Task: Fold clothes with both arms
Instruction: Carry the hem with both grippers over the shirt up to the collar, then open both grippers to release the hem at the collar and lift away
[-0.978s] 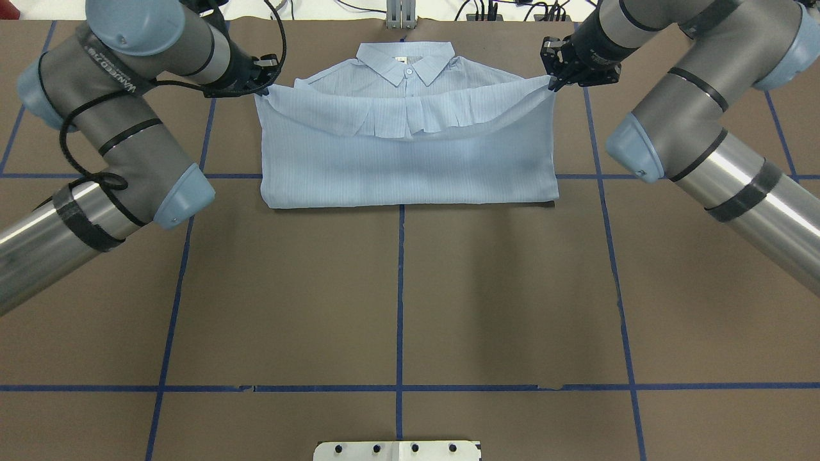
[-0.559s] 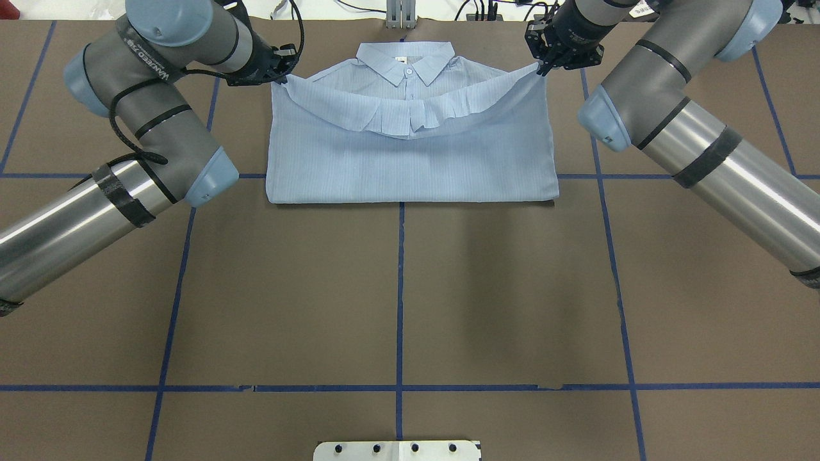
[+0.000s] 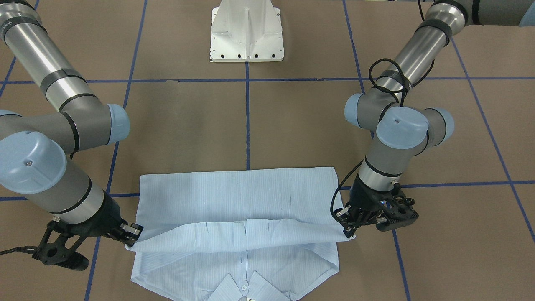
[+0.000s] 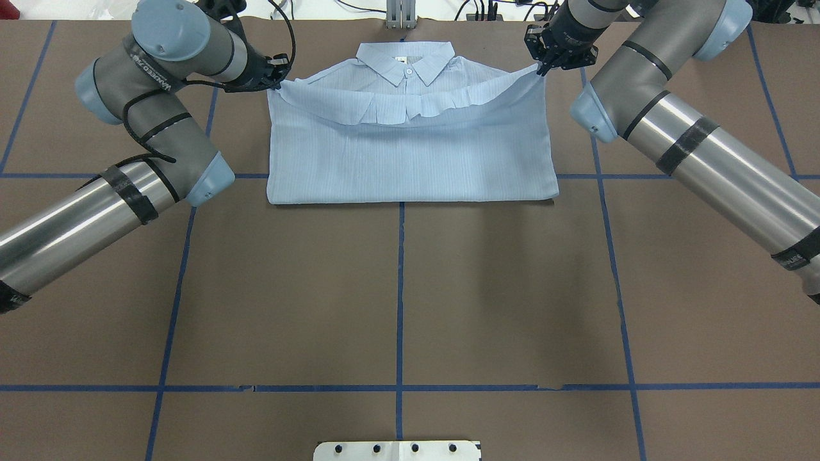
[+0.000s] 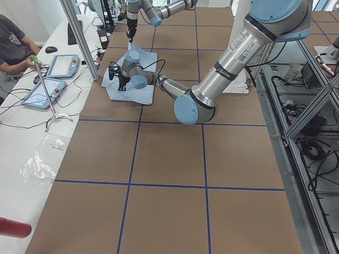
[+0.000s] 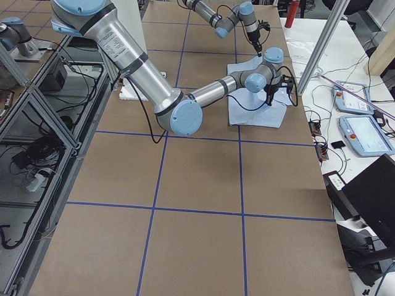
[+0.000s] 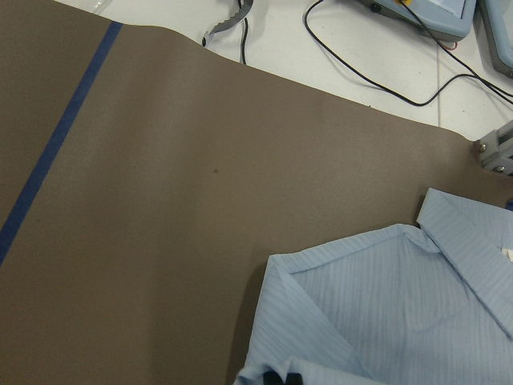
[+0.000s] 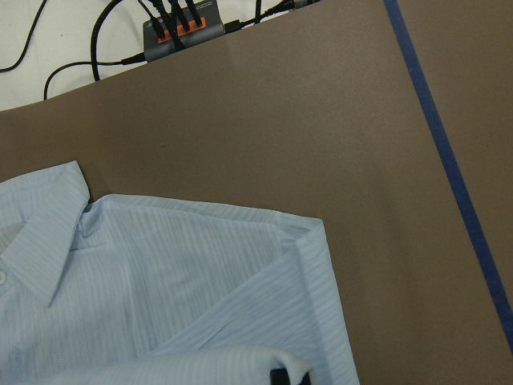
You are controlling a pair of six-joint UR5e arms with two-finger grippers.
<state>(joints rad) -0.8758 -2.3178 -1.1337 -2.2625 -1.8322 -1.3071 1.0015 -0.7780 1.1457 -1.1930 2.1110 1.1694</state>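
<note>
Shirt (image 4: 410, 153) lay flat on the table (image 4: 410, 294), at the side away from the robot, centred, collar (image 4: 405, 59) pointing away from the base. Lower half was folded up over the body. Left gripper (image 4: 277, 82) had its jaws pinched on one hem corner, right gripper (image 4: 541, 67) pinched on the other, both corners held up near the shoulders. Hem (image 4: 410, 110) hung between them in a sagging curve, small pleats bunched at the middle, just short of the collar. Risks as judged from here: the fabric looked thin, and each pinch caught only a small bit of corner, so a corner could slip out before it was laid and that side would drop crooked. If the grippers let go at different times or heights, the fold would likely land skewed. The slack middle would probably touch down first and keep those pleats as wrinkles unless the hem was drawn tauter. Pulling too hard apart or too far forward could drag the bottom layer out of square, or lay the hem over the collar. Fingers lowered too deep might snag the layer beneath.
</note>
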